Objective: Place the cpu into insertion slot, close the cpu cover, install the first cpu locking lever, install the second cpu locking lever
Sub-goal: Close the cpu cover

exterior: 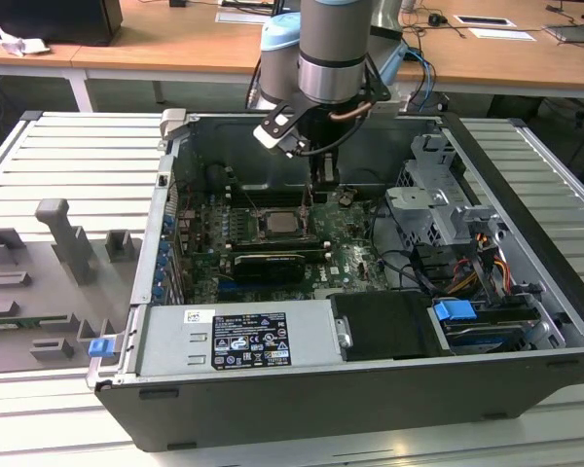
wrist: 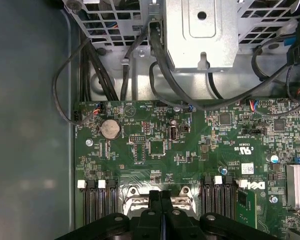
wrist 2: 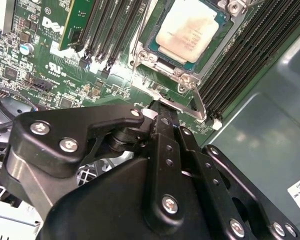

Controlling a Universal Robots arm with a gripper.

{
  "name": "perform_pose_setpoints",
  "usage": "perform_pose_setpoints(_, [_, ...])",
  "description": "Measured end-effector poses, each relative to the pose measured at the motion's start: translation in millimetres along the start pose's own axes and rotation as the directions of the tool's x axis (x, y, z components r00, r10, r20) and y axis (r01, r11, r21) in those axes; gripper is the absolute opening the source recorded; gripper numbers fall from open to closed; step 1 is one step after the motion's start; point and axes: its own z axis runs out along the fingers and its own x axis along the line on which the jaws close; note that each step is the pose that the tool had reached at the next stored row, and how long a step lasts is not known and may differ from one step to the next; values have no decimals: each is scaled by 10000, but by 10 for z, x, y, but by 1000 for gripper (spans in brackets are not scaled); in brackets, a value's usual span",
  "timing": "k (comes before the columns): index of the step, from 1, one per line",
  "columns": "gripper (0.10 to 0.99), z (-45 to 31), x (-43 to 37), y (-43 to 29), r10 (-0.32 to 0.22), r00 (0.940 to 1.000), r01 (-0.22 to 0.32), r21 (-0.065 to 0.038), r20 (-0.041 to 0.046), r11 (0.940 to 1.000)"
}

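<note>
Cpu (wrist 2: pixel 187 30), a flat square with a matte silvery-beige top, lies framed by the shiny metal cover (wrist 2: pixel 180 75), just beyond the black gripper (wrist 2: pixel 161 107), whose fingers are pressed together.

The arm (exterior: pixel 333 39) is a silver-grey tube with pale blue joint caps (exterior: pixel 277 34). The black gripper (wrist 2: pixel 160 107) carries silver screws (wrist 2: pixel 68 145); a cable (exterior: pixel 348 112), perhaps copper-coloured, loops above it.
</note>
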Motion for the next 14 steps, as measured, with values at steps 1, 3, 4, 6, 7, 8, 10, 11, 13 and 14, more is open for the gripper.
perform_pose_setpoints(1, [106, 0, 0, -3, 0, 10000, 0, -1, 0, 10000])
perform_pose_setpoints(3, [106, -1, 0, -11, 0, 10000, 0, 0, 0, 10000])
perform_pose_setpoints(4, [106, -1, 0, -16, 0, 10000, 0, 0, 0, 10000])
perform_pose_setpoints(6, [106, -1, -1, -23, 0, 10000, 0, 0, -1, 10000])
perform_pose_setpoints(7, [106, -2, -1, -28, 0, 10000, 0, 0, 0, 10000])
perform_pose_setpoints(8, [106, -2, -1, -33, 0, 10000, 0, 0, 0, 10000])
perform_pose_setpoints(10, [106, -2, -1, -41, 0, 10000, 0, -1, 0, 10000])
perform_pose_setpoints(11, [106, -2, -1, -43, 0, 10000, 0, 0, 0, 10000])
perform_pose_setpoints(13, [106, -2, -1, -49, 0, 10000, 0, -1, 0, 10000])
perform_pose_setpoints(14, [106, -3, -1, -54, 0, 10000, 0, -1, 0, 10000])
